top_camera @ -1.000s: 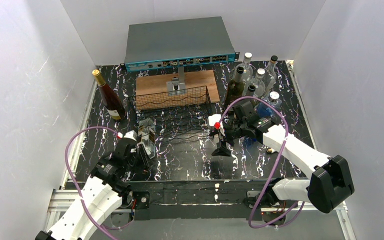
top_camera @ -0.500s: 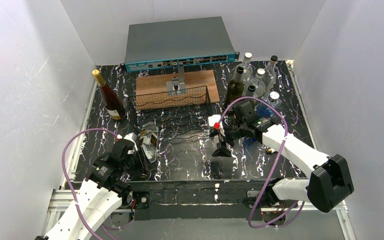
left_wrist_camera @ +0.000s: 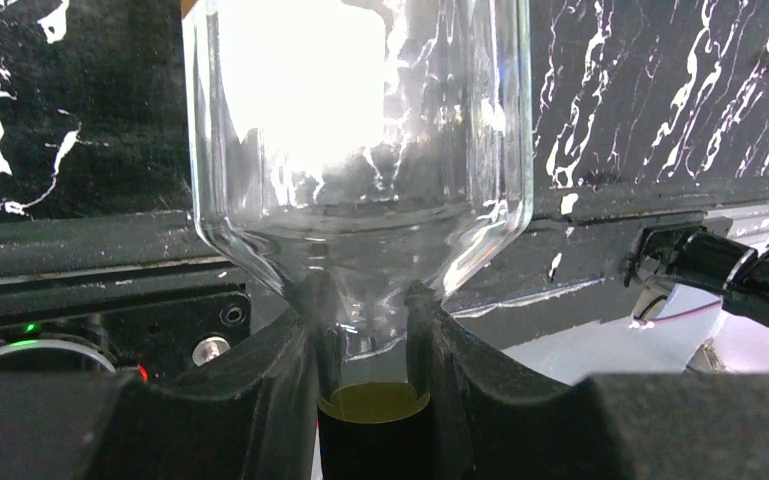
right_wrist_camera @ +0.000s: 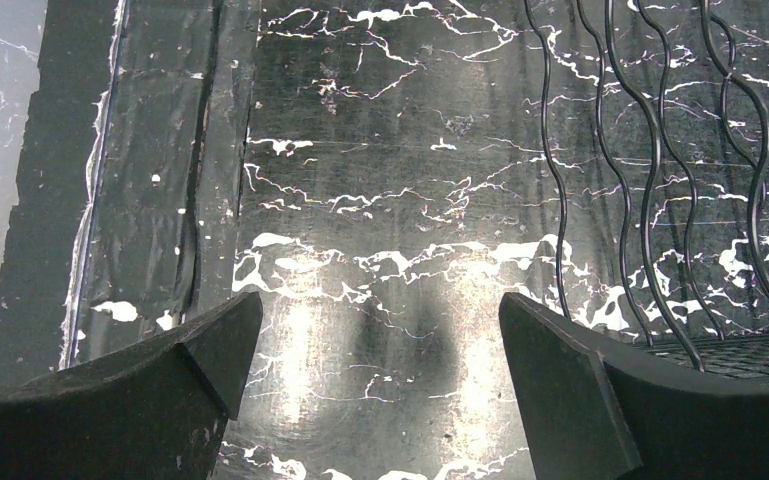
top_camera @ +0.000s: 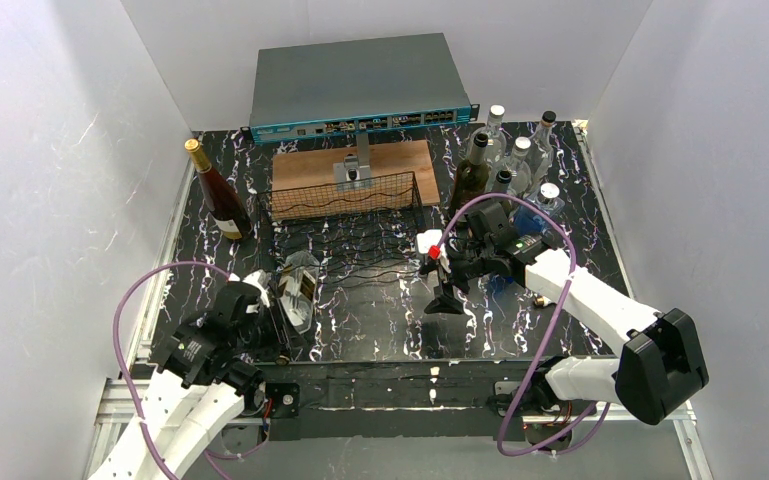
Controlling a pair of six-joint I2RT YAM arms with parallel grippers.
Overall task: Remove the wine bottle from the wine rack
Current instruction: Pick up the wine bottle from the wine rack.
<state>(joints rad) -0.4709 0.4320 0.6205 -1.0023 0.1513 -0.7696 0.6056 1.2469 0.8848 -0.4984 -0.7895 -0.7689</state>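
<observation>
A clear glass wine bottle [top_camera: 297, 287] lies tilted at the left front corner of the black wire wine rack [top_camera: 360, 250], neck toward the near edge. My left gripper [top_camera: 263, 318] is shut on its neck. In the left wrist view the black fingers [left_wrist_camera: 270, 380] clamp the neck just below the bottle's shoulder [left_wrist_camera: 360, 150], above a dark cap with a yellow-green top. Right of the rack's front, my right gripper [top_camera: 446, 292] hangs open over the table. The right wrist view has only tabletop between the right gripper's fingertips [right_wrist_camera: 380, 330], with the rack's wavy wires [right_wrist_camera: 660, 200] to their right.
An upright brown bottle [top_camera: 222, 200] stands at the back left. A wooden board [top_camera: 310, 166] and a grey network switch [top_camera: 360, 80] lie behind the rack. Several bottles [top_camera: 510, 160] cluster at the back right, beside my right arm.
My left arm has drawn back toward the near left corner, and the clear bottle in its grip has shifted slightly toward the near edge. The right arm has not moved.
</observation>
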